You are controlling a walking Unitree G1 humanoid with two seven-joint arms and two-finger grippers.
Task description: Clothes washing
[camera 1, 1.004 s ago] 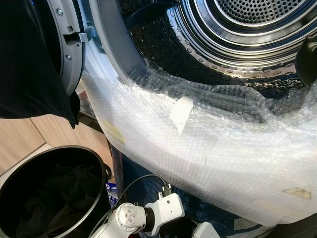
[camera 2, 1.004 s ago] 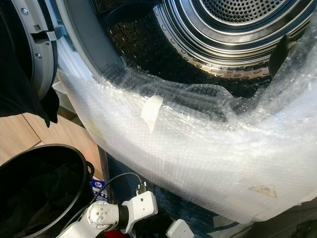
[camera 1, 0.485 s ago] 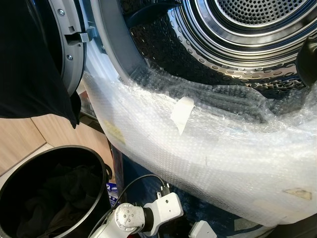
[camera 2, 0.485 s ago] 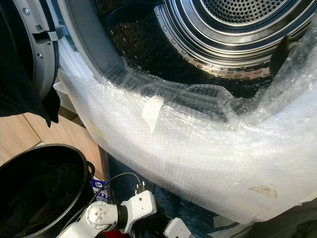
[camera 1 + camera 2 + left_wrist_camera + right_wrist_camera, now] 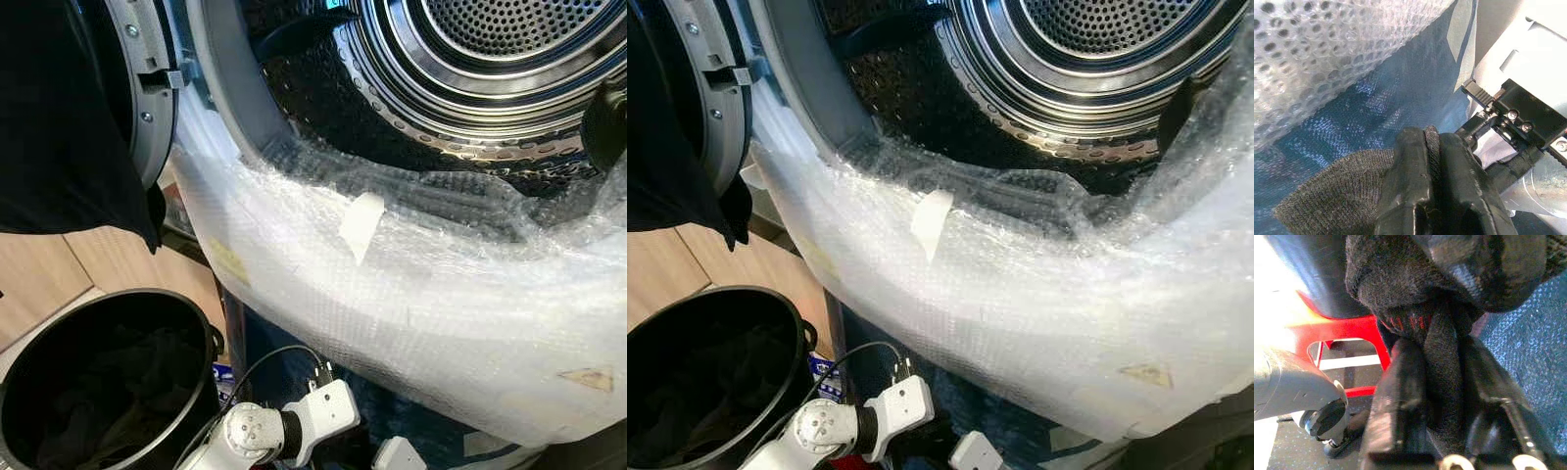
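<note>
Black left end effector (image 5: 1432, 186) pinching grey knit cloth (image 5: 1337, 196); right end effector (image 5: 1442, 396) clamping dark garment (image 5: 1415, 279)

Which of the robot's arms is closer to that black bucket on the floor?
The left. Its wrist sits low right beside the bucket, the left gripper pinching grey cloth. The right arm's part lies further off, its gripper clamping dark cloth.

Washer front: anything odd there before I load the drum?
Yes. Bubble wrap is draped across the washer's lower door opening, with a piece of tape stuck on it, an unusual cover for a machine in use. A dark garment also hangs over the open door.
</note>
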